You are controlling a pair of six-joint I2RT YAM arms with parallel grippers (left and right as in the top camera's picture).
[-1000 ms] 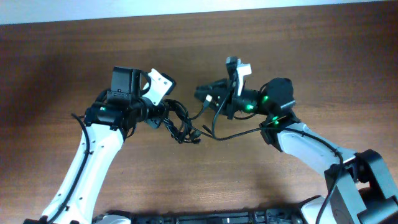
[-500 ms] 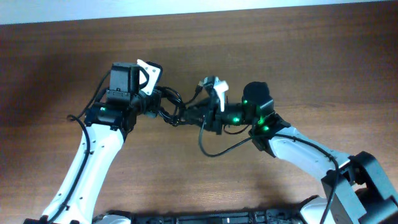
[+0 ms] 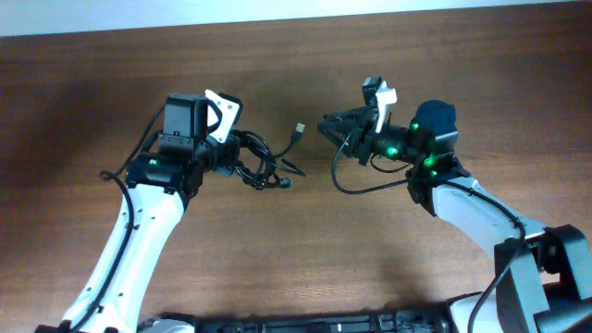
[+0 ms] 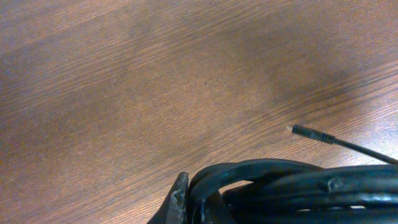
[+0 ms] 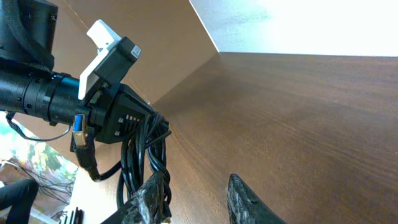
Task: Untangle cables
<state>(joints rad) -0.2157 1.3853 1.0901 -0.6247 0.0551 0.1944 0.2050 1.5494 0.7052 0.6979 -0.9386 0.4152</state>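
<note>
Overhead, two white arms face each other across a brown wooden table (image 3: 305, 268). The left gripper (image 3: 236, 165) is clamped tight on a knot of thin black cables (image 3: 264, 171) near the table's middle. One plug (image 3: 299, 131) sticks out toward the right gripper (image 3: 326, 123). A loose cord (image 3: 344, 188) loops below that gripper; whether they touch is unclear. From the left wrist, thick black loops fill the lower edge, with a thin plug tip lying over the wood. From the right wrist, its two fingers (image 5: 146, 199) stand apart with bare wood showing between them, facing the bundle that hangs from the left gripper.
</note>
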